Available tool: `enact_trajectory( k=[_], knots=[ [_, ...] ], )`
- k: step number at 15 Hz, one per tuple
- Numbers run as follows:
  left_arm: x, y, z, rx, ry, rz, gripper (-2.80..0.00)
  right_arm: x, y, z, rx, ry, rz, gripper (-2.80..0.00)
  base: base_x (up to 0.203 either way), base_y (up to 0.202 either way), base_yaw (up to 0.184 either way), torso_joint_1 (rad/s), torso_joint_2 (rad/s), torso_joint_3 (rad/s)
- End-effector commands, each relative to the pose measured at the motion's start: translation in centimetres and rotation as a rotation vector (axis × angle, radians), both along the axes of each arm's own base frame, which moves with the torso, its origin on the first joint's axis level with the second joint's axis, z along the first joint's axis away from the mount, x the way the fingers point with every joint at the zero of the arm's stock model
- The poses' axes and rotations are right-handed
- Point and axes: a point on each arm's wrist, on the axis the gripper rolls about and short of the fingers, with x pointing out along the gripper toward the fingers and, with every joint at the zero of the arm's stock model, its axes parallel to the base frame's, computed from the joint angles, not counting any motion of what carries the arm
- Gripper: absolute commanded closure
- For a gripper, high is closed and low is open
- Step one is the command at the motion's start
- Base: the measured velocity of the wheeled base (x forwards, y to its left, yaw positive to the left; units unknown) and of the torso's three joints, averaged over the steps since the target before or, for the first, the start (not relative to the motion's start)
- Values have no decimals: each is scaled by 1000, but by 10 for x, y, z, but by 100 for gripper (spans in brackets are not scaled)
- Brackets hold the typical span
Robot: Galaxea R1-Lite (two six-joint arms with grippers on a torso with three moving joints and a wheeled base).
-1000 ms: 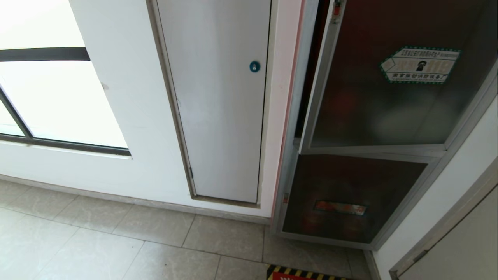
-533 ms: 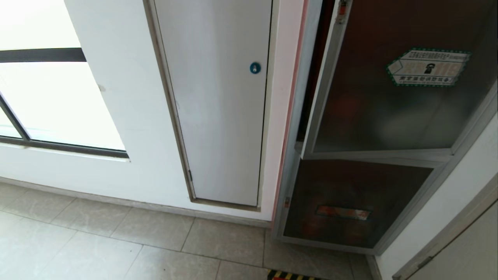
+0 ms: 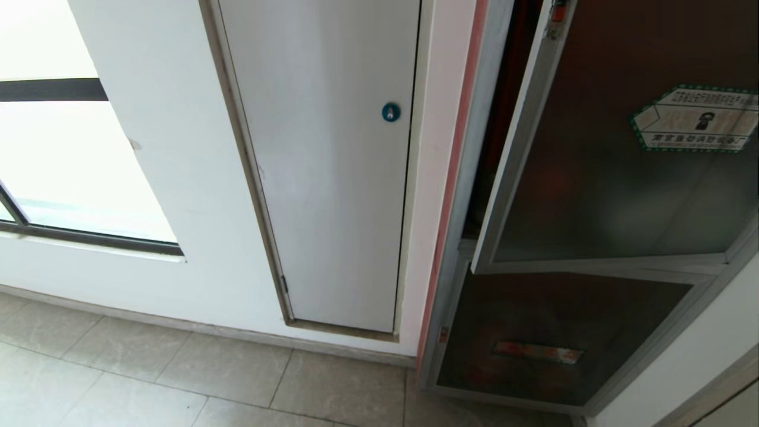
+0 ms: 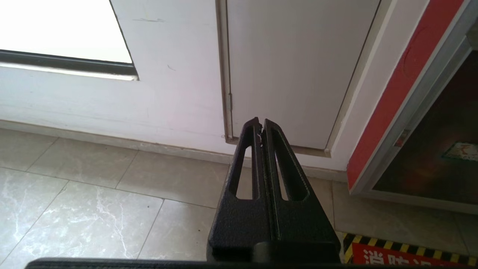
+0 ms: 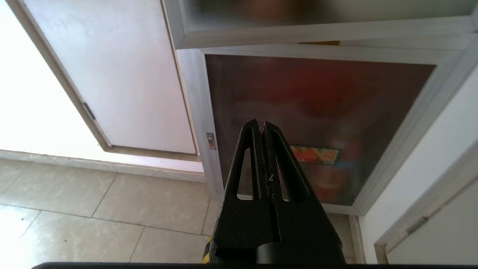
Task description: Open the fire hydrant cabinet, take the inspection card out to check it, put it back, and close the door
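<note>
The fire hydrant cabinet [image 3: 468, 178] stands at the right of the head view, silver-framed with dark glass. Its door [image 3: 593, 178] carries a green-bordered white sticker [image 3: 694, 118] and a small red latch [image 3: 557, 12] at its left edge. The door hangs slightly ajar, with a dark red gap beside it. The inspection card is hidden. Neither arm shows in the head view. My left gripper [image 4: 260, 123] is shut and empty, low above the floor before the white panel. My right gripper [image 5: 261, 125] is shut and empty too, facing the lower glass panel [image 5: 317, 112].
A plain white panel [image 3: 332, 178] with a blue round lock [image 3: 390, 111] sits left of the cabinet. Further left is a bright window [image 3: 59, 166]. A black-and-yellow striped floor marking [image 4: 403, 250] lies before the cabinet. A white wall [image 3: 682, 367] flanks its right.
The whole head view has shifted: the cabinet and panel now look larger and sit further right and lower, so the camera has moved closer. The floor marking has left the view.
</note>
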Motion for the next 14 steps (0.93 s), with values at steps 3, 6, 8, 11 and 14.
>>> enact_trajectory(
  k=[3, 6, 8, 11, 14],
  knots=[
    [0, 0, 0, 0, 1, 1, 0, 0, 0, 0, 0, 2, -1, 0, 194, 0, 0, 4, 6, 0],
    [0, 0, 0, 1, 1, 1, 0, 0, 0, 0, -1, 2, 1, 0, 195, 0, -1, 4, 3, 4],
    [0, 0, 0, 1, 1, -1, 0, 0, 0, 0, 0, 0, -1, 0, 197, 0, -2, 4, 0, 4],
    [0, 0, 0, 0, 1, 1, 0, 0, 0, 0, 0, 2, -1, 0, 194, 0, 1, 2, 0, 1],
    [0, 0, 0, 1, 1, 1, 0, 0, 0, 0, -1, 2, -1, 0, 198, 0, 0, 3, 3, 2]
  ],
)
